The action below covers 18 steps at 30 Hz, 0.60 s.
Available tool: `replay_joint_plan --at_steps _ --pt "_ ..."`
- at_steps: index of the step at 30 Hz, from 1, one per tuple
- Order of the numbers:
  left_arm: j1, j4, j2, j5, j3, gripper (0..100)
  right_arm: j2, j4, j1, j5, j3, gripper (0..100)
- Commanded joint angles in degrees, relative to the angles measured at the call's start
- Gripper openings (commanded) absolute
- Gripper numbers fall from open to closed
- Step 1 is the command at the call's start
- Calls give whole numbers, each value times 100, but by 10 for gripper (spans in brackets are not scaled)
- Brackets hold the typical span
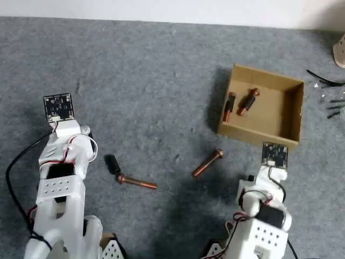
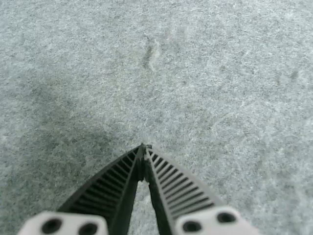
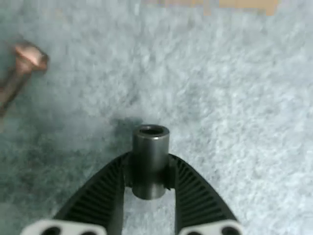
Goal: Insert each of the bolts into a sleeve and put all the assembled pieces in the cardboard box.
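My right gripper [image 3: 150,157] is shut on a black sleeve [image 3: 150,147], held upright with its open bore facing away from the fingers, just above the grey carpet. A copper bolt [image 3: 22,68] lies off to one side of it; in the high view this bolt [image 1: 207,163] lies between the arms, below the cardboard box [image 1: 294,116]. Two assembled bolt-and-sleeve pieces [image 1: 248,102] rest inside the box. Another copper bolt [image 1: 137,182] lies beside a loose black sleeve [image 1: 112,163], right of the left arm. My left gripper [image 2: 144,149] is shut and holds nothing, above bare carpet.
Grey carpet covers the whole table. The box's near wall [image 3: 210,5] shows ahead of the right gripper. Black cables and small parts [image 1: 329,100] lie right of the box. A white wall runs along the carpet's far edge.
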Motion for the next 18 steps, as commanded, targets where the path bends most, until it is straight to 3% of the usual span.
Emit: replay_joint_plan --at_steps 1,4,14,16,18 --pt "127 -97 4 -18 -22 7 -1314 532 119 -70 92 5" --pt "136 -97 4 -18 -22 7 -2062 919 154 -70 154 5" --pt "681 -79 -40 -176 57 7 -1921 804 154 -79 171 5" --pt "778 185 -40 -466 -127 5 -1947 804 154 -79 180 5" --pt "875 1073 -4 -563 -796 5 -1947 804 136 -79 180 5"
